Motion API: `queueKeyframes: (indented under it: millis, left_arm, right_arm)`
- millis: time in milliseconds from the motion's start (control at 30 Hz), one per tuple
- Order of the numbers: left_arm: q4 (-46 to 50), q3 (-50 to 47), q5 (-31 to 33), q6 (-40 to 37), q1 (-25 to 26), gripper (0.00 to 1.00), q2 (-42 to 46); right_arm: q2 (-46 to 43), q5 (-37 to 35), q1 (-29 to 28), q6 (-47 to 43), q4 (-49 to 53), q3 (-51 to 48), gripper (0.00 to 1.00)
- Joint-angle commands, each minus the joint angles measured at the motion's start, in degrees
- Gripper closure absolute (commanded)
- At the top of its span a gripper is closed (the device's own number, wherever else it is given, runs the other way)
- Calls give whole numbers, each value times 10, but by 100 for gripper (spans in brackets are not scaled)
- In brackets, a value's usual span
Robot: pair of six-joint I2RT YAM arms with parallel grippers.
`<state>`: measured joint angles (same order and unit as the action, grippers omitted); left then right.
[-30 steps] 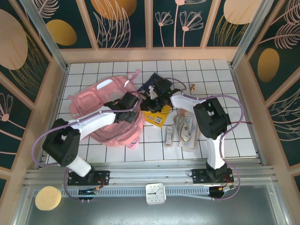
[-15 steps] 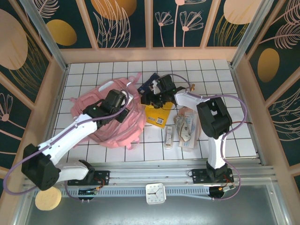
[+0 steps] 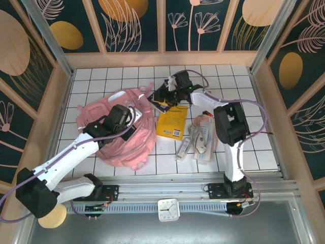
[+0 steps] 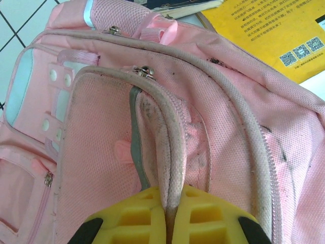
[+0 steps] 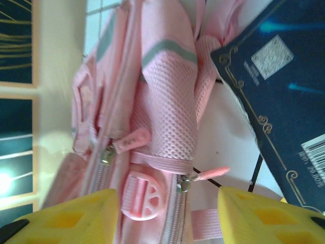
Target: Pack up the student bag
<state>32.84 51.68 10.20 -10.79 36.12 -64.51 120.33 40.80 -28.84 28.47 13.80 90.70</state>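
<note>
Left end effector [image 4: 166,206] shifted left, pinching student bag [image 4: 96,152]

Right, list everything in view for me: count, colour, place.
student bag: 1, pink, left of centre
yellow book: 1, yellow, flat, just right of the student bag
dark blue book: 1, dark blue, behind the yellow book, by the bag's top
pouch: 1, clear, stationery inside, right of the yellow book
slim item: 1, white, beside the pouch's near-left side
clock: 1, white, on the near rail
round sponge: 1, yellow, near-left corner, partly hidden
left gripper: 1, yellow fingers, shut on a piped edge of the student bag
right gripper: 1, yellow fingers, open, over the dark blue book
</note>
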Motion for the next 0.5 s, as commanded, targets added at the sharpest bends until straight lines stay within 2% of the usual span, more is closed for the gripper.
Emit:
queueKeyframes:
  millis: [0, 300, 467]
  left_arm:
    - [-23, 4, 27, -17, 2, 100, 36]
    - [5, 29, 33, -47, 2, 100, 56]
    - [9, 77, 49, -78, 1, 100, 70]
  right_arm:
    - [29, 12, -14, -32, 50, 17, 45]
    - [69, 34, -21, -12, 21, 52, 44]
    - [55, 100, -14, 45, -101, 11, 36]
